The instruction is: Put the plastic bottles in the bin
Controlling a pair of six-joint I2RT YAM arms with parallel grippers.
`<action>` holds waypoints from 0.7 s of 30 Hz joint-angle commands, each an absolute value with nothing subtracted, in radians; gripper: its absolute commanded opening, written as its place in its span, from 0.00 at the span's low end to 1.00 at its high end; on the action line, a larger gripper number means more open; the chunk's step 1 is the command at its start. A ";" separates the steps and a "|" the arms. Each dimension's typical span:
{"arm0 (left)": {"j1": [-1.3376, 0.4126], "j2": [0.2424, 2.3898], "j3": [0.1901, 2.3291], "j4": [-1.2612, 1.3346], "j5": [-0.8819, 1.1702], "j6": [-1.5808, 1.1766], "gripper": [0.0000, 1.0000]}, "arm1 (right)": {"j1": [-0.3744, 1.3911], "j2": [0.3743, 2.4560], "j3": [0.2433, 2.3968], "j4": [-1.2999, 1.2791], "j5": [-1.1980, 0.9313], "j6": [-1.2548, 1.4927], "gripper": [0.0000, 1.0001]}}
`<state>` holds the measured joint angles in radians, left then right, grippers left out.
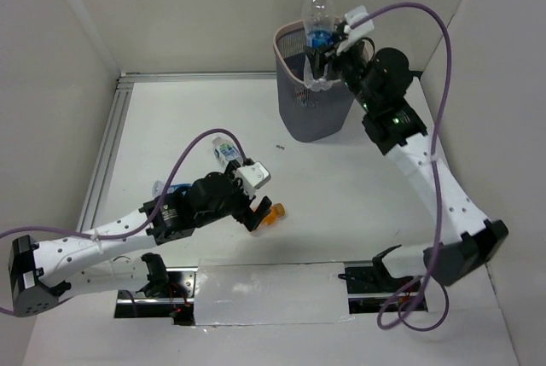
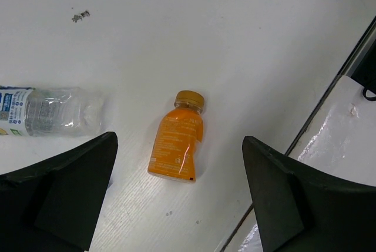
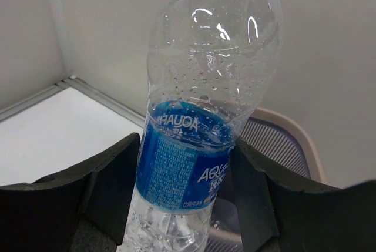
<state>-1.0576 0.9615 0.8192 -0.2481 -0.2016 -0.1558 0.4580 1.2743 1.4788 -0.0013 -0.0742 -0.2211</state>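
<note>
The counter (image 1: 358, 204) is carrying the bin (image 1: 311, 114) at its far side, and the bin is standing upright with its mouth open. The right tool (image 1: 328, 66) is pinching the lower part of a clear water bottle (image 1: 318, 8) with a blue label and holding it upright above the bin. It cannot be told how well the bottle is centred over the mouth. If it is hanging near the rim, a release could be sending it against the rim and out onto the counter. The thin plastic might also be slipping in the pinch.

The left tool (image 1: 254, 217) is hanging with its fingers spread wide and is holding nothing. A second clear bottle (image 2: 53, 111) is lying near its left finger and could be getting nudged away. The small orange bottle (image 2: 177, 144) is lying on its side below the tool. It is round, so an off-centre descent might be rolling it.
</note>
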 commanded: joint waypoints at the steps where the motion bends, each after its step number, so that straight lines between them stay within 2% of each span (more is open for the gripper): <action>1: -1.063 0.982 0.853 -0.244 -0.172 -0.133 1.00 | 0.388 1.396 1.584 0.133 -0.051 -0.204 0.39; 5: -1.063 1.000 0.862 -0.253 -0.172 -0.133 1.00 | 0.325 1.581 1.728 0.133 -0.045 -0.178 0.42; 11: -1.063 1.029 0.871 -0.273 -0.183 -0.124 1.00 | 0.284 1.704 1.836 0.087 -0.005 -0.158 0.50; 18: -1.063 1.112 0.890 -0.291 -0.201 -0.124 1.00 | 0.233 1.789 1.913 0.011 -0.083 -0.095 0.80; 21: -1.063 1.157 0.900 -0.301 -0.210 -0.115 1.00 | 0.224 1.744 1.866 -0.002 -0.110 -0.083 0.99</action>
